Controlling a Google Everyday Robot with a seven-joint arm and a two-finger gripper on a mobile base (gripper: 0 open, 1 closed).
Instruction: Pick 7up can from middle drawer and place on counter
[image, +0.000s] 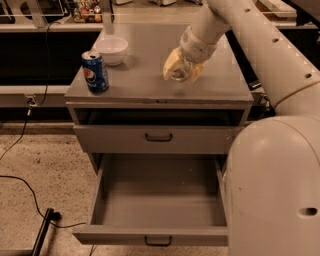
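Observation:
My gripper (181, 69) hangs over the middle of the counter (135, 82), its yellowish fingers opening around the 7up can (178, 75). Only the can's silvery metal end shows between the fingers; its green label is hidden. The can is low over the counter top; I cannot tell whether it touches. The middle drawer (160, 200) is pulled fully out below, its flat grey floor bare, with a small dark handle on its front edge.
A blue Pepsi can (95, 71) stands at the counter's left front. A white bowl (111, 50) sits behind it. A shut drawer front with a handle (159, 137) lies above the open drawer. My own pale arm and body (275, 190) fill the right side. A black cable (25, 185) runs over the floor at left.

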